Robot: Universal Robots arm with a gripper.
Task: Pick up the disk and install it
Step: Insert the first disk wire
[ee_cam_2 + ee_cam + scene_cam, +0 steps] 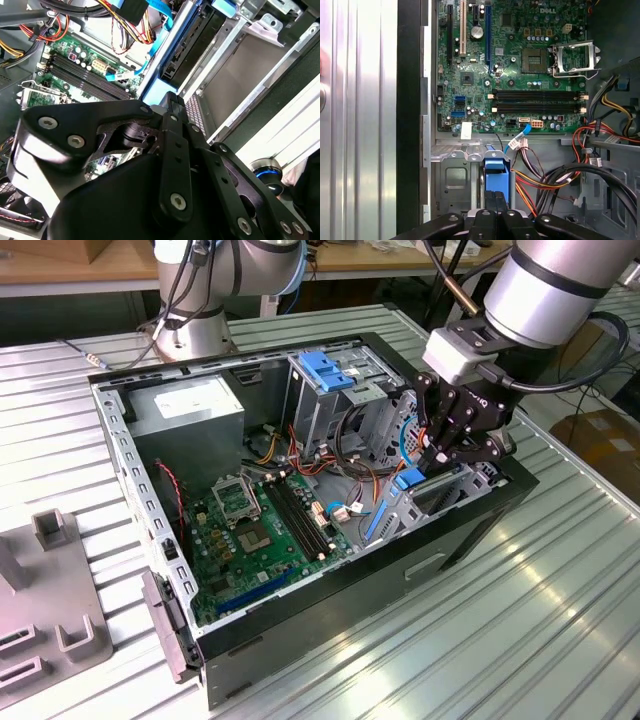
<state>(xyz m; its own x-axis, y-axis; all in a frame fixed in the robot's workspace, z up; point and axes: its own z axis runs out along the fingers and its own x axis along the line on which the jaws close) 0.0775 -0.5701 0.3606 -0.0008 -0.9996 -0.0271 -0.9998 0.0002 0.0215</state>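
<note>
Has a clenched, empty claw at the blue carrier of the disk, which sits edge-up, partway down the drive bay at three o'clock of the computer case point(330, 632) in the exterior view. Looks picked up already; seems not yet fully seated.

- Bright light from above makes shiny white stripes on the metal table point(545, 635) in the exterior view
- The computer case point(335, 625) is darker inside, with soft shadows

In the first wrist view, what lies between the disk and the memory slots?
A light-blue cable and white plugs lie between the disk and memory slots, in the first wrist view.
</note>
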